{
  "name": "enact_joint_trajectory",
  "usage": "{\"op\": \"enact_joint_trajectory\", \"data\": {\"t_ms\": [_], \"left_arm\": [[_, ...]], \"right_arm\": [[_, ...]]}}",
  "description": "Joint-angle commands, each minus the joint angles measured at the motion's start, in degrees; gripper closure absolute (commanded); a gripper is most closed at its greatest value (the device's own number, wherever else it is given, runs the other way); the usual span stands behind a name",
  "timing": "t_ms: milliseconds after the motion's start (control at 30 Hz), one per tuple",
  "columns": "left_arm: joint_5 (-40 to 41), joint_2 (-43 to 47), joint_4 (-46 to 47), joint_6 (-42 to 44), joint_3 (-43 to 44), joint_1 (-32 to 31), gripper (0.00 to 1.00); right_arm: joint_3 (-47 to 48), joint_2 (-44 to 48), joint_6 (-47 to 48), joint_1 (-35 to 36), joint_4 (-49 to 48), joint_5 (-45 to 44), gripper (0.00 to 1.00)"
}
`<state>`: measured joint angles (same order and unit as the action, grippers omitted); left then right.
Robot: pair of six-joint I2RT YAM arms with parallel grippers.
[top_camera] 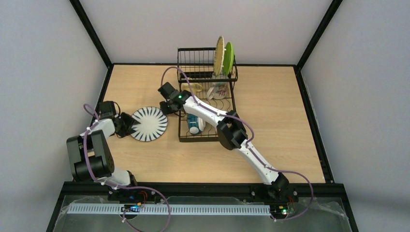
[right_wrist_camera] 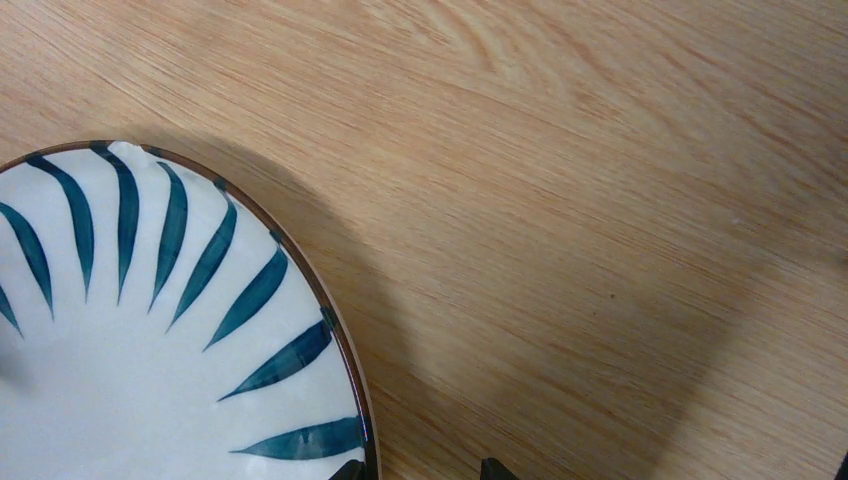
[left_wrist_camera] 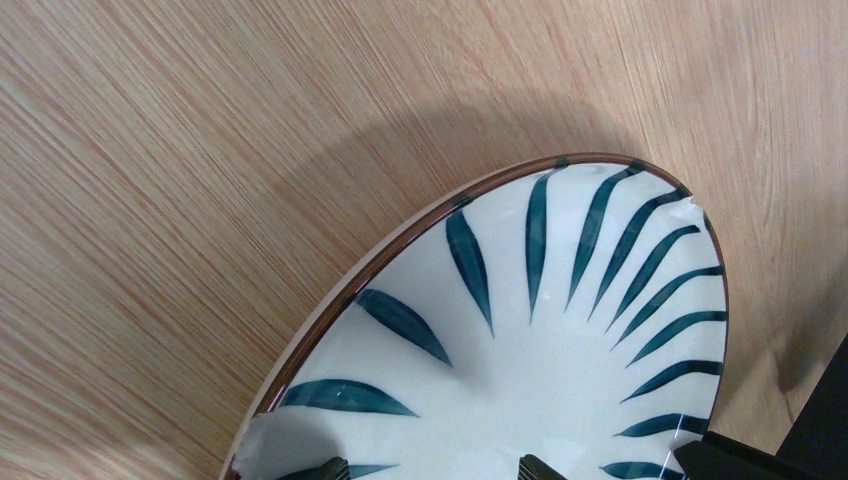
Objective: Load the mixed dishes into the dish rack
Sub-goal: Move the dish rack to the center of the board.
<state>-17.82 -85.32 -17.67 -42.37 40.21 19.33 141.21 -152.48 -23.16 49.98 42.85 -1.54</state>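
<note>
Striped plate (top_camera: pixel 149 123) lies flat on the tabletop (top_camera: pixel 280 121), just left of the dish rack (top_camera: pixel 205 140). Left pincer (top_camera: pixel 129 124) is at the plate edge farthest from the rack, jaws wide. Right pincer (top_camera: pixel 164 107) is at the edge nearest the rack, jaws partly apart, gripping nothing. Only the overhead view shows the rack load: tan plate (top_camera: pixel 219 56) and green plate (top_camera: pixel 228 58) upright, mug (top_camera: pixel 218 90), blue cup (top_camera: pixel 194 123). Wrist views show fingertips (left_wrist_camera: pixel 335 467) over the plate face, and the right pincer straddling the rim.
</note>
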Motion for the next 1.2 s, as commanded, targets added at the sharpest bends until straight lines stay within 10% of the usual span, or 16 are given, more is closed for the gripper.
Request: {"op": "enact_joint_trajectory", "data": {"t_ms": [0, 1167], "left_arm": [[4.8, -1.6, -6.8, 2.2, -1.7, 0.1, 0.01], [6.2, -3.0, -7.3, 2.8, -1.2, 0.1, 0.01]], "right_arm": [[-1.7, 1.8, 1.7, -6.6, 6.5, -7.7, 0.36], [-3.7, 6.5, 4.2, -11.0, 4.5, -6.0, 0.32]]}}
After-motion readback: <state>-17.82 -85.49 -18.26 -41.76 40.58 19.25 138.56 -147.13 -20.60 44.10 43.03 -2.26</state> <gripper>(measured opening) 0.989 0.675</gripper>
